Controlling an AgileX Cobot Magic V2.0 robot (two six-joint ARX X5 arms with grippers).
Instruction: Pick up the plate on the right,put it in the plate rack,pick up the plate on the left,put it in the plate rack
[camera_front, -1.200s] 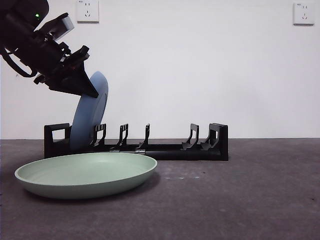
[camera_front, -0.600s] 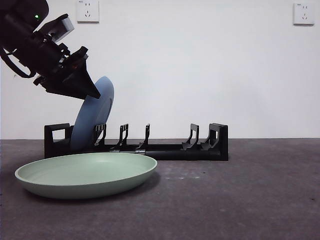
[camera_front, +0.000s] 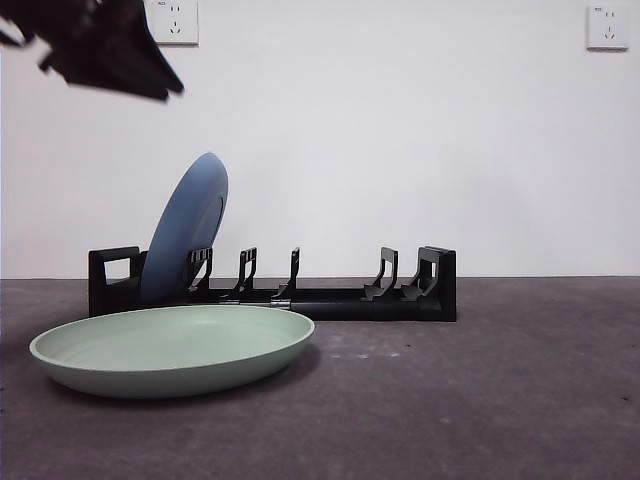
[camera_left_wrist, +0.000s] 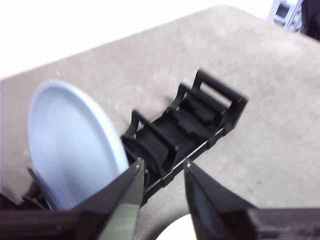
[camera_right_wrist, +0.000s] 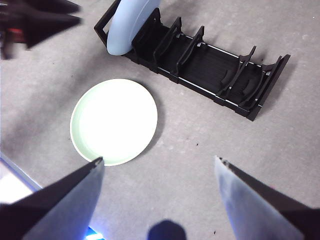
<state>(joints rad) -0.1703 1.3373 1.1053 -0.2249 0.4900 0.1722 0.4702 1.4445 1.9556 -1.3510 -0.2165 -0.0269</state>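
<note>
Lifting clear at top left, the left gripper (camera_front: 110, 60) has let go: jaws apart, nothing held. The blue plate (camera_front: 185, 235) now leans on its own in the rack's (camera_front: 330, 300) leftmost slot. The green plate (camera_front: 172, 348) lies flat on the table before it, next up. The right gripper (camera_right_wrist: 157, 172) waits high, wide open, empty.

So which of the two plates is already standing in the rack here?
The blue plate: it stands on edge, leaning, in an end slot of the plate rack. The green plate lies flat on the table in front of the rack.
</note>
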